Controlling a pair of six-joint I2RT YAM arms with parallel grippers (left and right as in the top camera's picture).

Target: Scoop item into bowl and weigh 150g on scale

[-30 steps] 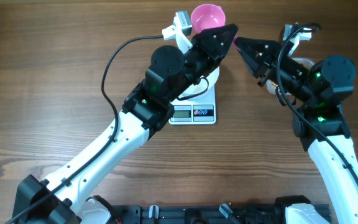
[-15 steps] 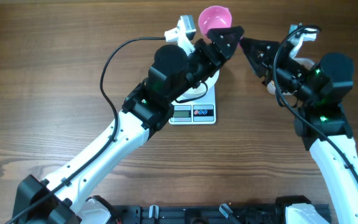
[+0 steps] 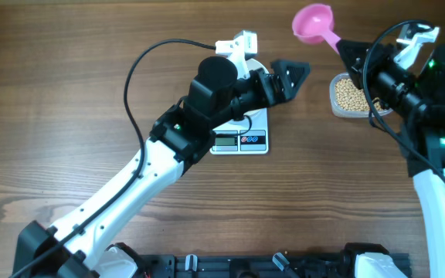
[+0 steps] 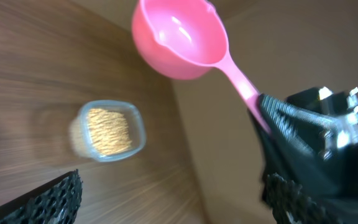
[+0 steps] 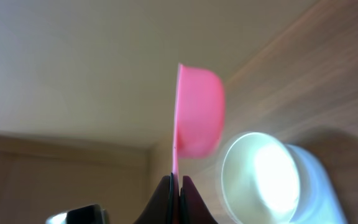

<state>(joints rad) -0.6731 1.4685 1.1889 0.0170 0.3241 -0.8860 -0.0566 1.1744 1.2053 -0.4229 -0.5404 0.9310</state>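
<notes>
Scale carries bowl. Just beyond scale, left end effector spread, empty. Beans sit in tub right of scale. Farther back-right of scale, right end effector pinches empty pink scoop by handle. Step looks like loading scoop; next move: dip into beans.

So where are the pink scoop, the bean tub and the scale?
pink scoop [image 3: 312, 22]: overhead view, its round cup.
bean tub [image 4: 138, 132]: left wrist view, its clear rim.
scale [image 3: 239, 140]: overhead view, its display panel.
</notes>
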